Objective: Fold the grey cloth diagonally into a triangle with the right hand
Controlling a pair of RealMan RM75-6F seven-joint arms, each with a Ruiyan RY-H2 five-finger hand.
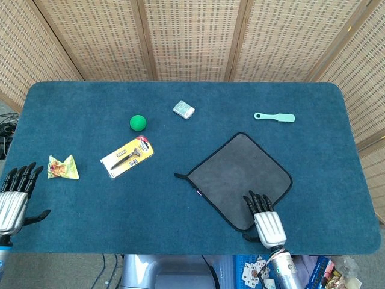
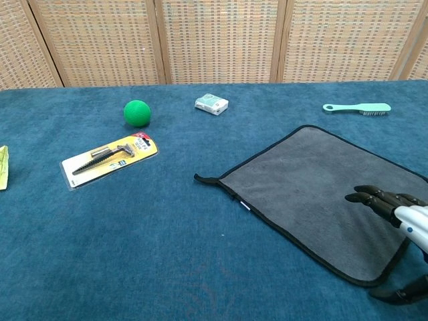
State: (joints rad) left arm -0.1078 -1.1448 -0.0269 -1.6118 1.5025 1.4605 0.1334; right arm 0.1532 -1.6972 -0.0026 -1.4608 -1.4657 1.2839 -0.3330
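— So where does the cloth (image 1: 239, 178) lie?
— Flat and unfolded on the table (image 1: 180, 198), right of middle toward the near edge, turned like a diamond, with a small loop sticking out at its left corner.

— And the right hand (image 1: 265, 220)?
— It sits at the cloth's nearest corner, palm down, fingers (image 2: 374, 198) straight and slightly apart over the grey fabric, thumb out to the side off the cloth's edge. It grips nothing (whether the fingertips actually touch the cloth cannot be told).

— What about the left hand (image 1: 14, 195)?
— It hangs at the table's near left corner, well apart from the cloth, fingers spread, holding nothing.

— Anything else on the table?
— A ball (image 1: 138, 123), a small box (image 1: 183, 109) and a brush (image 1: 274, 117) lie toward the far side. A carded razor (image 1: 127, 156) lies left of the cloth, and a crumpled wrapper (image 1: 62, 168) sits near the left hand.
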